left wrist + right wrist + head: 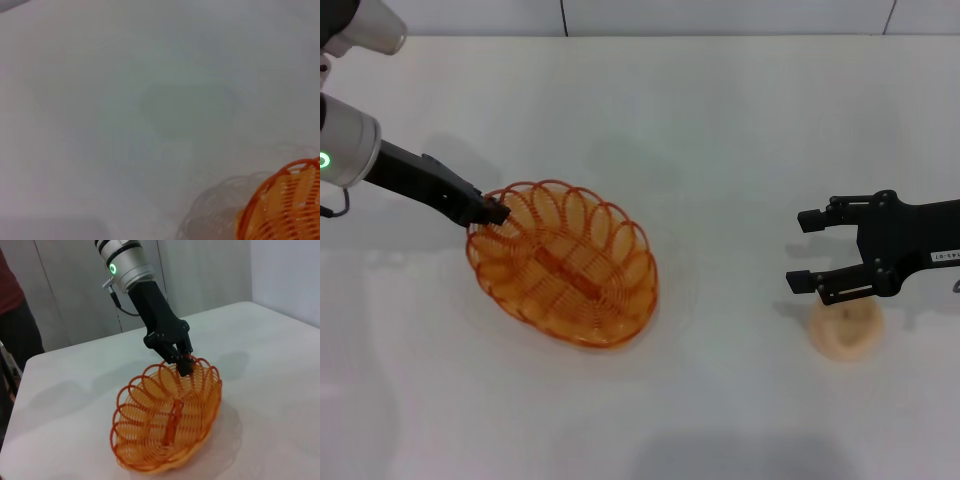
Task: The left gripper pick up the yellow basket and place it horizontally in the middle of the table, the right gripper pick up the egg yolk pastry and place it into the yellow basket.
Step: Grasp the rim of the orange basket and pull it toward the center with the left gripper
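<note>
While left gripper [496, 212] pinches yellow basket [563, 263] rim, right gripper [807, 252] spread above egg yolk pastry [845, 329]

One yellow basket [563, 263] sits on one white desk [720, 130]; one egg yolk pastry [845, 330] lies nearby; two black grippers, left [496, 212] and right [810, 252], are present.

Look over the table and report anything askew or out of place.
The yellow basket sits diagonally rather than horizontally, its rim pinched by the left gripper. In the right wrist view it looks tipped. The egg yolk pastry lies outside it, under the open right gripper.
</note>
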